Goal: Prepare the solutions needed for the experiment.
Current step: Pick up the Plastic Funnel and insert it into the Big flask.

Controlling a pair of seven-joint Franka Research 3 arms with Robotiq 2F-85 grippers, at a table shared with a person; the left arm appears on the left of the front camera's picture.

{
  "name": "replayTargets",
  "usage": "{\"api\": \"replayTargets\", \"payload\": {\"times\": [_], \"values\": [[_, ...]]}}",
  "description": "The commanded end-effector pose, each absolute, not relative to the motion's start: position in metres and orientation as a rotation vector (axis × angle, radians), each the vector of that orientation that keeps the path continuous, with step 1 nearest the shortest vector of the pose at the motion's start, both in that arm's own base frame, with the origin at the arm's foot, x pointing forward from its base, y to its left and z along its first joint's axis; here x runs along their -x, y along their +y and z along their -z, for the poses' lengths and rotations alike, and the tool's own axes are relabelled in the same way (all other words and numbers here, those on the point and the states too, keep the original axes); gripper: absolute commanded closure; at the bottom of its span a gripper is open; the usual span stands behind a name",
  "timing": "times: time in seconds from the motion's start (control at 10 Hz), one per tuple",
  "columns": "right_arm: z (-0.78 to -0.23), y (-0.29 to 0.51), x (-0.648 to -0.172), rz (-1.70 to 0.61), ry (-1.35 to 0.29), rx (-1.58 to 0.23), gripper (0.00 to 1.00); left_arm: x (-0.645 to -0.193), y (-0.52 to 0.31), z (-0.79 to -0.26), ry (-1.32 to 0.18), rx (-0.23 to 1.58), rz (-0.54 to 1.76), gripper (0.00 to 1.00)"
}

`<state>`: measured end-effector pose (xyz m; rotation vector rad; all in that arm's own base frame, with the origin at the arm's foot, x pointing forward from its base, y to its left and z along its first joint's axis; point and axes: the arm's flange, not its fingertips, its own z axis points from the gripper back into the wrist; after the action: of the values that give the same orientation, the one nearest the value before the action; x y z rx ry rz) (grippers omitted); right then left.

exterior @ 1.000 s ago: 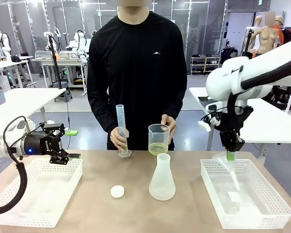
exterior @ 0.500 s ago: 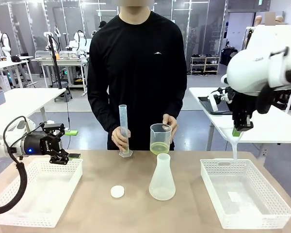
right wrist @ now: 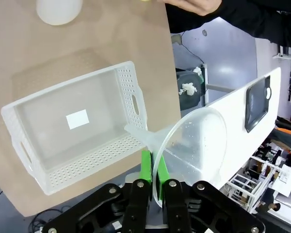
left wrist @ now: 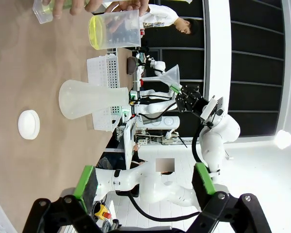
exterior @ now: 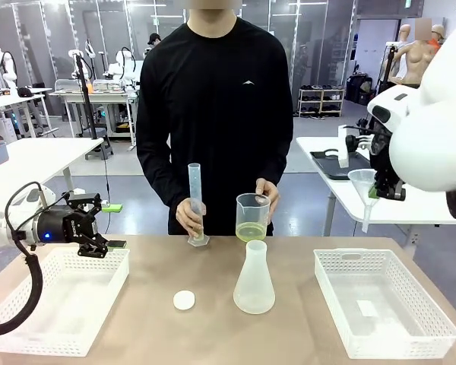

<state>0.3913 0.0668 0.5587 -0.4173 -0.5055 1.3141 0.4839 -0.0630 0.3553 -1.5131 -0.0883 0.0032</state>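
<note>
Left arm low at the left side, wrist level, left gripper pointing toward the table middle, jaws wide apart and holding nothing. Right arm raised high at the right side, right gripper pointing down, pinched tight on the rim of a funnel.

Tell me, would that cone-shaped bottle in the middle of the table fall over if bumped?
Probably not. The flask has a wide base and narrow neck, so it would likely slide, not tip. It looks empty and frosted like plastic, so probably light and easily shoved.

Probably a lab; flask, beaker, cylinder.
</note>
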Motion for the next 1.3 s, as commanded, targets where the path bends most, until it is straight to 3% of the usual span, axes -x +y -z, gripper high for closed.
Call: {"api": "replayTargets", "payload": {"times": [0.0,0.4,0.5,0.8,1.2], "values": [[-0.564,0.063,-0.398,-1.32,-0.498,0.417,1.0,-0.485,-0.064,-0.356,-0.119,1.52,-0.001,0.0],[-0.564,0.063,-0.398,-1.32,-0.498,0.417,1.0,-0.485,-0.064,-0.356,-0.119,1.52,-0.001,0.0],[-0.561,0.06,-0.395,-1.329,-0.507,0.417,0.95,-0.485,-0.064,-0.356,-0.119,1.52,-0.001,0.0],[-0.573,0.111,-0.395,-1.51,-0.684,0.439,0.95,-0.485,-0.064,-0.356,-0.119,1.52,-0.001,0.0],[-0.584,0.17,-0.383,-1.708,-0.797,0.398,0.95,-0.485,-0.064,-0.356,-0.119,1.52,-0.001,0.0]]}}
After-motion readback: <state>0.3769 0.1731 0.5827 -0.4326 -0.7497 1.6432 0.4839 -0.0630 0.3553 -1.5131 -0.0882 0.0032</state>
